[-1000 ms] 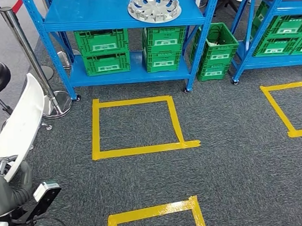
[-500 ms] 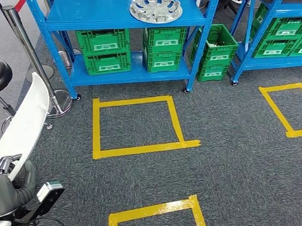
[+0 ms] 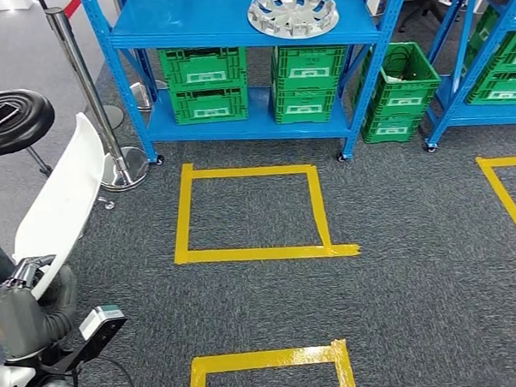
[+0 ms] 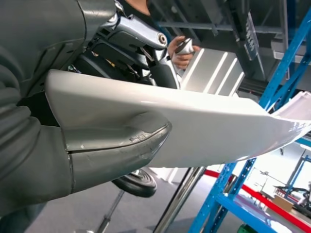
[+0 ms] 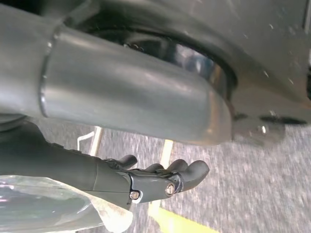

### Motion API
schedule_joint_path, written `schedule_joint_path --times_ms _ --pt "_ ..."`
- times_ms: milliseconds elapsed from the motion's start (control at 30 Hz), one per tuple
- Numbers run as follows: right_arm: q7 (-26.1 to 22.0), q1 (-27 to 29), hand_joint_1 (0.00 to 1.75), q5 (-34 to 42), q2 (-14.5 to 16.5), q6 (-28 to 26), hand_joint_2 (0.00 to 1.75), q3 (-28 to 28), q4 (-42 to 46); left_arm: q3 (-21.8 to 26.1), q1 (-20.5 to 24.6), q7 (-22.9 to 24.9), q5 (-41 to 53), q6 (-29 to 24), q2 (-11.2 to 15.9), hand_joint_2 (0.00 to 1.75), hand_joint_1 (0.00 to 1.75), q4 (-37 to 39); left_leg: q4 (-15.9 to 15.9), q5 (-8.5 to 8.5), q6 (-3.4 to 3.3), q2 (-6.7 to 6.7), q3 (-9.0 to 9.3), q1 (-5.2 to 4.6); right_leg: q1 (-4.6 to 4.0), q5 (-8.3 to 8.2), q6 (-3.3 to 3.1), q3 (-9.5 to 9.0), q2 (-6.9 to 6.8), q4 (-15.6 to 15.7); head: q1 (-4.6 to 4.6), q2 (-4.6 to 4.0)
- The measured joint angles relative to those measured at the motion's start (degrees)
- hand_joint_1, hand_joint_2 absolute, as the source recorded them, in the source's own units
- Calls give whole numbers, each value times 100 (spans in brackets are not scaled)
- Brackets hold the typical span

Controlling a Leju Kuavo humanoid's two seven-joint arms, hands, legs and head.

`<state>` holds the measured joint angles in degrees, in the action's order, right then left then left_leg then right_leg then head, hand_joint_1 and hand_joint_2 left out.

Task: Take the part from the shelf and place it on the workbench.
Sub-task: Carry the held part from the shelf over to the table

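The part is a long, curved white panel [image 3: 64, 198]. It stands up at an angle from my left hand [image 3: 26, 316] at the lower left of the head view. My left hand grips its lower end. In the left wrist view the panel [image 4: 205, 131] runs across the picture with my grey thumb [image 4: 110, 155] pressed against its face. My right hand [image 5: 154, 179] hangs over the grey carpet, its dark fingers stretched out and slightly bent, with nothing in them.
A blue shelf [image 3: 237, 21] ahead carries a silver hubcap [image 3: 291, 11] and green crates [image 3: 205, 84]. A black stool [image 3: 16, 119] and a chrome post [image 3: 85, 87] stand to the left. Yellow tape squares [image 3: 246, 253] mark the carpet. A person's hand [image 4: 181, 51] is close by.
The whole head view has slid to the right, so the camera has turned left. The white panel stays in my left hand and now sits a little further into the picture.
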<state>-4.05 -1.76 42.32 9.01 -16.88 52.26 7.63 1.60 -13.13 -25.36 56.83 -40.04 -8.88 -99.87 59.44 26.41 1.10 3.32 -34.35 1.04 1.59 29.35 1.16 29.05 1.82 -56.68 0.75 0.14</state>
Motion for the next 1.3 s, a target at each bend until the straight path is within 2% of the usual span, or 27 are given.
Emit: schedule_joint_path --times_ms 33,100,133,167,200,233,300,367,433,467,500,567,633,667,700,733,800,867,900,967,1033,1100,1133,1167,1200,1233,1300 --pt "-38 -1 0 13 41 -2 0 0 -66 -2 -1 -34 17 0 -15 175 175 15 272 169 16 -90 -117 0 -5 -8 -39 3 -69 7 -16 -1" --pt "-59 11 0 21 126 -25 0 0 -218 -2 -25 -161 22 0 -64 175 175 52 1082 569 42 -235 -456 -4 -42 -1 -78 11 -219 5 -41 0" --pt "-50 20 0 23 168 -41 0 0 -281 0 -49 -215 21 0 -89 175 175 72 1398 682 46 -258 -581 -4 -58 4 -87 12 -296 4 -39 0" --pt "-42 25 0 28 198 -61 0 0 -333 3 -76 -251 20 0 -112 175 175 90 1524 688 41 -268 -619 -5 -71 8 -94 12 -369 3 -41 0" --pt "-32 25 0 34 227 -76 0 0 -374 9 -100 -276 18 0 -132 175 175 106 1396 573 26 -285 -536 -6 -83 14 -98 6 -436 2 -43 1" --pt "-18 21 0 46 257 -89 0 0 -409 16 -116 -296 17 0 -148 175 175 119 1077 388 2 -326 -361 -11 -92 23 -99 -8 -498 2 -43 0" --pt "17 17 0 91 310 -108 0 -3 -469 31 -123 -349 15 0 -179 175 175 146 287 104 -70 -599 48 -61 -122 54 -75 -36 -612 -8 -47 -1" --pt "33 15 0 148 344 -94 0 -10 -516 40 -118 -402 8 0 -207 175 175 178 -79 62 -139 -798 204 -122 -155 80 -31 -39 -723 -20 -38 0" --pt "34 2 0 184 359 -57 0 -20 -552 47 -124 -434 0 0 -223 175 175 210 -103 59 -198 -707 175 -135 -164 97 17 -44 -836 -17 -27 1" --pt "36 -8 0 192 362 -33 0 -23 -567 52 -127 -439 0 0 -229 175 175 226 -119 45 -232 -643 168 -124 -157 140 49 -33 -787 -45 -19 1" --pt "37 -16 0 196 363 -12 0 -26 -582 56 -121 -441 2 -1 -237 175 175 241 -134 26 -269 -578 162 -110 -148 236 80 16 -669 -160 -8 0" --pt "13 -29 0 215 363 40 0 -31 -608 52 -96 -441 6 -1 -257 175 175 269 -148 -6 -327 -453 143 -86 -134 577 122 293 -345 -754 19 0" --pt "-72 -49 0 254 362 93 0 -45 -624 37 -76 -439 11 0 -266 175 175 292 -144 -20 -350 -320 124 -90 -138 861 128 639 -226 -1494 27 1" --pt "-116 -62 0 274 361 114 0 -52 -633 24 -67 -436 14 0 -265 175 175 300 -142 -24 -354 -244 122 -93 -141 860 123 722 -209 -1660 27 1" --pt "-144 -73 0 287 361 127 0 -58 -641 9 -57 -433 18 0 -264 175 175 305 -139 -27 -354 -164 124 -95 -144 739 113 697 -195 -1592 27 1" --pt "-157 -81 0 295 360 135 0 -62 -649 -6 -45 -431 22 0 -264 175 175 309 -134 -30 -351 -79 128 -97 -144 530 95 577 -163 -1315 27 1" --pt "-162 -82 0 303 359 140 0 -63 -666 -29 -21 -430 23 0 -266 175 175 313 -115 -41 -331 72 116 -99 -129 136 47 250 93 -538 24 1" --pt "-164 -82 0 309 357 142 0 -64 -684 -39 6 -430 23 0 -266 175 175 316 -97 -74 -273 201 52 -90 -116 44 18 61 324 -100 26 1" --pt "-167 -85 0 311 356 142 0 -65 -691 -42 16 -429 21 0 -265 175 175 317 -97 -101 -228 265 16 -84 -117 64 5 36 338 -57 25 1" --pt "-181 -98 0 306 360 137 0 -66 -693 -44 21 -426 4 -1 -263 175 175 317 -104 -137 -152 357 -27 -75 -101 38 -37 0 201 -2 27 1" --pt "-209 -102 0 295 368 118 0 -66 -698 -45 38 -395 -19 -3 -263 175 175 317 105 3 -92 162 -120 -91 -71 2 -82 -40 30 59 -22 0" --pt "-229 -91 0 289 368 104 0 -66 -708 -65 63 -326 -24 -3 -262 175 175 317 728 345 -28 -148 -392 -73 -75 6 -108 -62 -153 73 -83 -1" --pt "-228 -84 0 290 367 111 0 -66 -713 -87 70 -280 -14 -3 -257 175 175 317 1080 494 0 -222 -546 -54 -82 16 -119 -63 -253 66 -91 -1" --pt "-222 -80 0 291 365 132 0 -66 -719 -116 68 -238 2 -2 -250 175 175 317 1310 554 19 -260 -641 -40 -88 26 -120 -63 -343 60 -94 -1" --pt "-216 -78 0 296 365 160 0 -66 -723 -151 64 -197 29 -2 -237 175 175 317 1354 513 32 -286 -646 -30 -91 37 -119 -66 -430 54 -93 -1" --pt "-215 -79 0 305 365 190 0 -66 -725 -185 60 -159 60 -2 -222 175 175 317 1165 370 36 -320 -538 -26 -91 50 -112 -75 -507 49 -93 -1" --pt "-237 -81 0 329 365 233 0 -66 -727 -262 56 -99 121 -2 -187 175 175 314 450 61 13 -549 -146 -50 -105 90 -78 -102 -641 39 -94 -1"
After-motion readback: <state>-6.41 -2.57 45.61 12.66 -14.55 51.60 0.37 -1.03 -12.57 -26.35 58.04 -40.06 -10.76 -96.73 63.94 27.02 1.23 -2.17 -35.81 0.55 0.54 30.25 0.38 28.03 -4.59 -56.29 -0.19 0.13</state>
